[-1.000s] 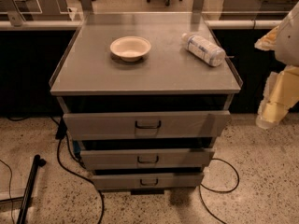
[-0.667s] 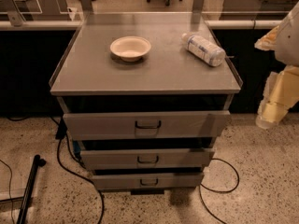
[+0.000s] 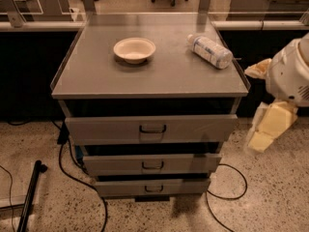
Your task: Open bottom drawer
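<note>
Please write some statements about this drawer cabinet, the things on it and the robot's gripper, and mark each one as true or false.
1. A white bowl stands on the cabinet top. True.
2. The bottle stands upright. False: it lies on its side, near the right edge of the cabinet top.
3. The bottom drawer has the narrowest of the three fronts. True.
4. The gripper touches the bottom drawer. False: it hangs to the right of the cabinet, apart from all the drawers.
5. The bowl is to the right of the bottle. False: it is to the left of it.
</note>
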Robot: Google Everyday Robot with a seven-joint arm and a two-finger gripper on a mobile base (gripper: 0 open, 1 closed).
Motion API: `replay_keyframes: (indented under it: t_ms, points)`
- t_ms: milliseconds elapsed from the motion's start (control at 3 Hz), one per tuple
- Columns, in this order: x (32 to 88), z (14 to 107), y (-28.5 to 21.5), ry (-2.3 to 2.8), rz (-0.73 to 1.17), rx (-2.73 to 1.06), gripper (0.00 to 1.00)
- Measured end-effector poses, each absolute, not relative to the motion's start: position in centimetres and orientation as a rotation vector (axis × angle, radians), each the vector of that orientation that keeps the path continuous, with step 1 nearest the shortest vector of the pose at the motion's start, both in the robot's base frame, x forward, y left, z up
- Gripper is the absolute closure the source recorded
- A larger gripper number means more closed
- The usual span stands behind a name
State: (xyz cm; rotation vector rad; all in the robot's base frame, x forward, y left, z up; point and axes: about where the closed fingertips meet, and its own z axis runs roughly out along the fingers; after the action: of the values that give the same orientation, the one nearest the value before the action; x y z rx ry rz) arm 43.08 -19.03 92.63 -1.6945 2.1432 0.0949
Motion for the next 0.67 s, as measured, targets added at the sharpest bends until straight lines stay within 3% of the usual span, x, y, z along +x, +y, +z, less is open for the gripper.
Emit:
replay_keyframes:
  t_ms: [333,667]
  points:
    - [41.4,85.5,-17.1,2.074,0.165,-1.657,0.00]
    - [42.0,79.6,-16.9,2.112,0.086,-1.639,0.00]
